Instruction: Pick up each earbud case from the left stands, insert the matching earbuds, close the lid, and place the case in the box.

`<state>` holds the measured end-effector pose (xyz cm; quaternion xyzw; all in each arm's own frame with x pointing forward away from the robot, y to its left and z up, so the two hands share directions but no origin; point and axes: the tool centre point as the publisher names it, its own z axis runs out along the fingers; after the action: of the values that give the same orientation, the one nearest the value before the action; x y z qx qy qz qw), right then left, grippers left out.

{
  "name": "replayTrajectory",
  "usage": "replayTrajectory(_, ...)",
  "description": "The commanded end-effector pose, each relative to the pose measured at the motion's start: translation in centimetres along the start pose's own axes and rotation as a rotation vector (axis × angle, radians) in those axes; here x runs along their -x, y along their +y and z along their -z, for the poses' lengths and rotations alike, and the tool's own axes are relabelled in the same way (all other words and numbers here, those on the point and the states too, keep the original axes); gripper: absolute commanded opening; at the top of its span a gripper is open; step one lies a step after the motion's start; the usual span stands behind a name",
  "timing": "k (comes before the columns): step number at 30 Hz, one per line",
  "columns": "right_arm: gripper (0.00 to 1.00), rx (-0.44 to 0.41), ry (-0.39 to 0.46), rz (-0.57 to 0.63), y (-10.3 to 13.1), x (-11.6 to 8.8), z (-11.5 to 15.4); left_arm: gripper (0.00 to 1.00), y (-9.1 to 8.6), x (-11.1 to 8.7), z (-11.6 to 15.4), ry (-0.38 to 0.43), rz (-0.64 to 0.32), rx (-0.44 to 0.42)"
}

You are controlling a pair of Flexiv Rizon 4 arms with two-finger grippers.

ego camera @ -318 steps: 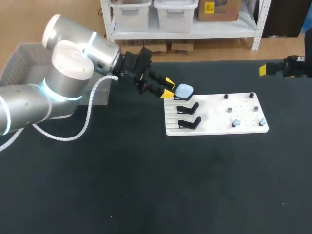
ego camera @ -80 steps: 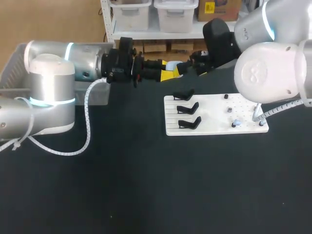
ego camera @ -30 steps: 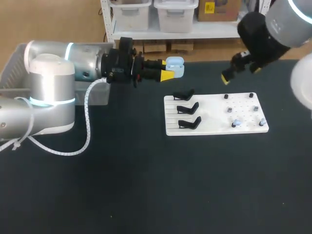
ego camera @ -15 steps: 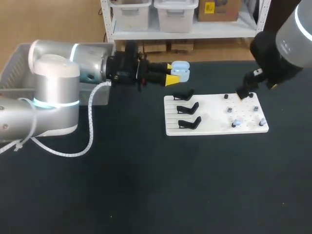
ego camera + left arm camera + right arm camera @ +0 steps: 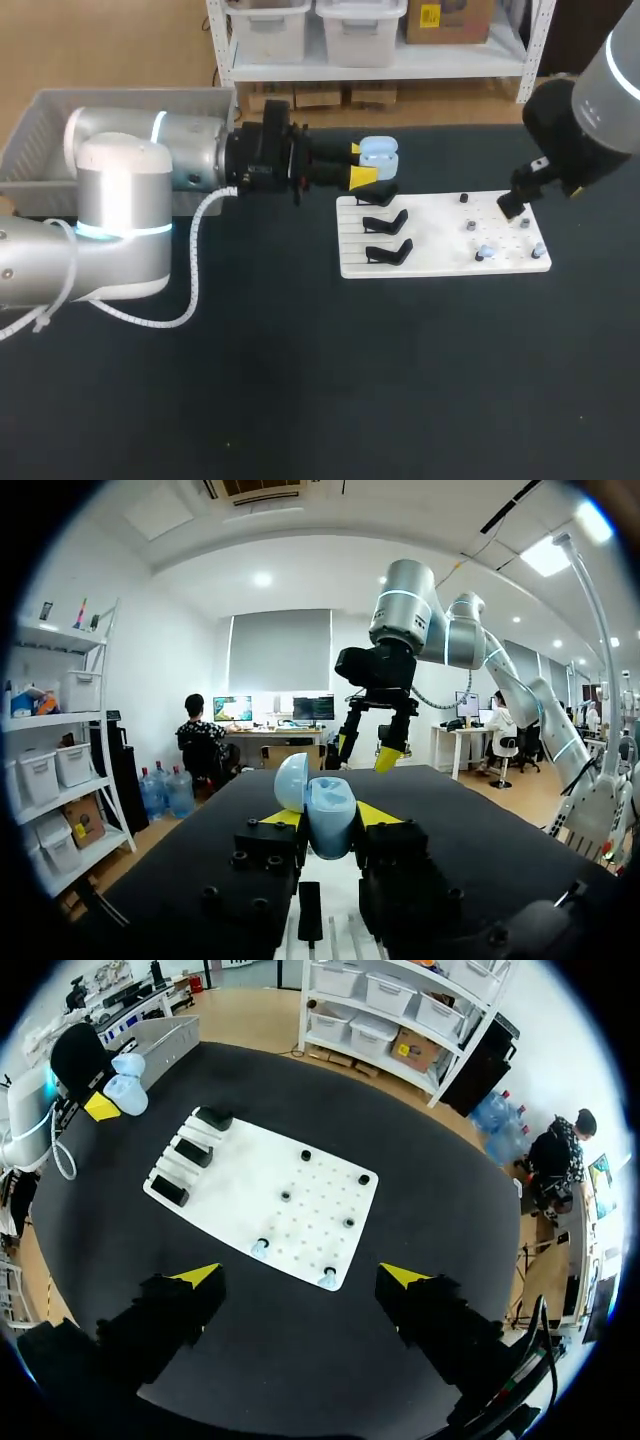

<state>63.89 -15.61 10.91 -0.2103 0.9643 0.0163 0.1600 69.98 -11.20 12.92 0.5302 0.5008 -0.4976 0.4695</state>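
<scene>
Silver arm (image 5: 180,150), cyan ring (image 5: 110,232), white cable (image 5: 192,280), yellow-tipped gripper (image 5: 362,163)

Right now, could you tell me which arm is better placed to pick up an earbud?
The right arm: the right gripper hangs open over the white board holding the pale blue earbuds, while the left gripper is shut on the open case.

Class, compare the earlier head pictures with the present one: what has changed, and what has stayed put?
The left claw took the earbud case off the far stand and lifted it; its lid now stands open. The right claw came in to the case, then drew back over the white board, open. Board, stands and two earbuds stayed put.
</scene>
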Motion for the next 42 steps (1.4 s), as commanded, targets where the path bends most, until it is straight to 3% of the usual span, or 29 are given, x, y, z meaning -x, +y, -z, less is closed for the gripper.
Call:
replayTrajectory(1,1.00,0.022,0.017,0.000,-0.3,-0.6,-0.1,0.00,-0.7,0.1,0.1,-0.002,0.002,0.030)
replayTrajectory(13,1.00,0.038,0.096,0.046,-0.6,-3.0,-2.0,0.00,-1.2,-0.2,0.0,-0.001,0.023,0.030)
replayTrajectory(31,1.00,0.031,0.143,0.107,-1.3,-3.3,-5.6,0.00,-1.2,-0.2,0.0,-0.001,0.023,0.030)
replayTrajectory(37,0.90,0.028,0.152,0.112,-1.1,-3.2,-6.2,0.00,-1.2,-0.2,0.0,-0.001,0.023,0.030)
replayTrajectory(42,0.75,0.006,0.152,0.104,-1.3,-3.2,-6.5,0.00,-1.2,-0.2,0.0,-0.001,0.023,0.030)
